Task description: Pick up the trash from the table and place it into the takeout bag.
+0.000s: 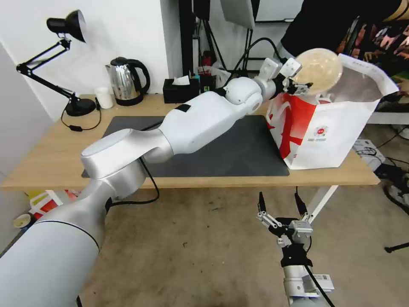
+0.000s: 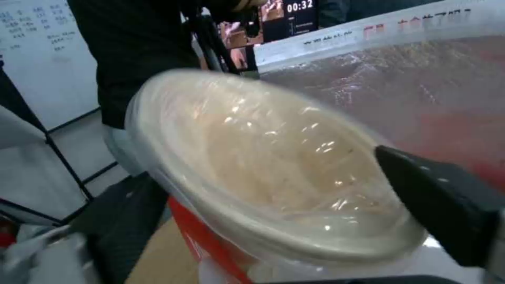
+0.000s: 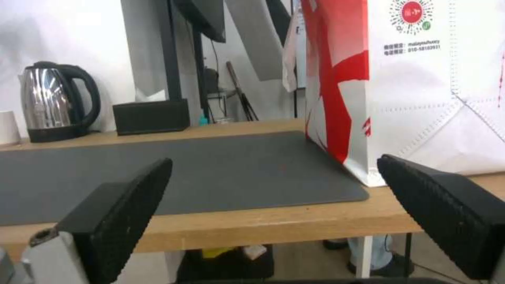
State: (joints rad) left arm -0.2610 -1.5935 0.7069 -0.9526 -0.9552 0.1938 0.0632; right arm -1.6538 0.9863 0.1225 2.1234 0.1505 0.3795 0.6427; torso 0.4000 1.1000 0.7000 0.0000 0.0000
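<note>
Left pincer (image 1: 295,84) opening at the rim of the shallow beige bowl (image 1: 318,70), arm stretched across the worktop (image 1: 51,153). Bowl is tipped on edge, open face toward the wrist camera, above the near-left lip of the takeout bag (image 1: 336,136). In the left wrist view one black finger (image 2: 442,205) lies across the bowl's rim, with the bag's foil lining (image 2: 421,90) right behind.

Bowl (image 2: 274,169) looks smooth and glossy; fingers are at a thin edge only. Judged risk: it slips or pivots between the fingers and drops outside the bag, onto the dark grey mat (image 1: 238,149) or off the worktop edge.

Second risk: the bowl sits over the bag's lip rather than its centre. Letting go here could catch the rim on the soft wall, folding it inward or tipping the bag, which stands near the worktop's right end. Something already pokes up inside the opening; cannot tell what, but it may block the bowl from settling.

Right pincer (image 1: 281,211) released, fingers spread, parked low in front of the worktop, well apart from the bag.
</note>
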